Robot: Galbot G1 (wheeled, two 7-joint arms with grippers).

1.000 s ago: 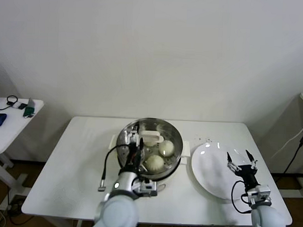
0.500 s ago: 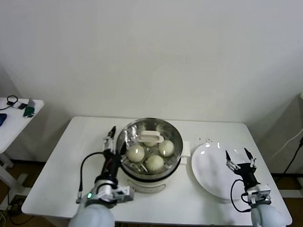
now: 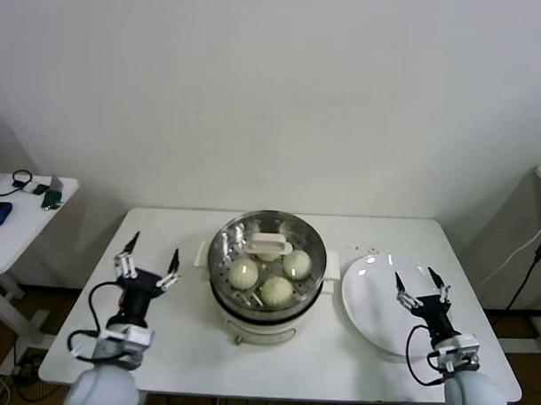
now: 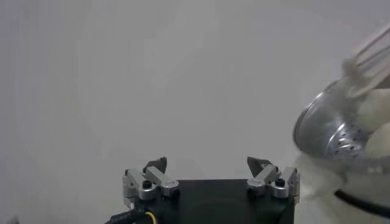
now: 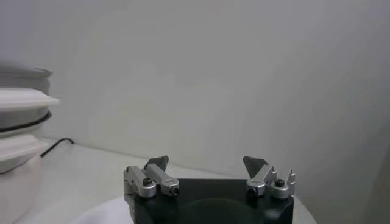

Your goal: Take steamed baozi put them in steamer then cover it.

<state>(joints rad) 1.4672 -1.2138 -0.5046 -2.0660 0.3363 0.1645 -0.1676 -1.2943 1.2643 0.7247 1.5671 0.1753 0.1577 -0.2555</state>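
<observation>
The left tool [image 3: 147, 264] and right tool [image 3: 420, 287] stand wide open and empty on either side of the covered steamer [image 3: 267, 260] with buns [image 3: 243, 274] inside.

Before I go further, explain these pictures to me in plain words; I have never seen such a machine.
This is a robot with two arms, each ending in an end effector for grasping. The wide picture comes from a camera on its head, looking down at a white table. The other two come from cameras on its wrists, each looking out past its own open fingers.

In the middle stands the steamer, with the baozi inside and the clear cover on top. A white plate lies on the robot's right of it.

The left end effector hangs over the table on the steamer's left, the right end effector over the plate. Both are open and hold nothing.
</observation>
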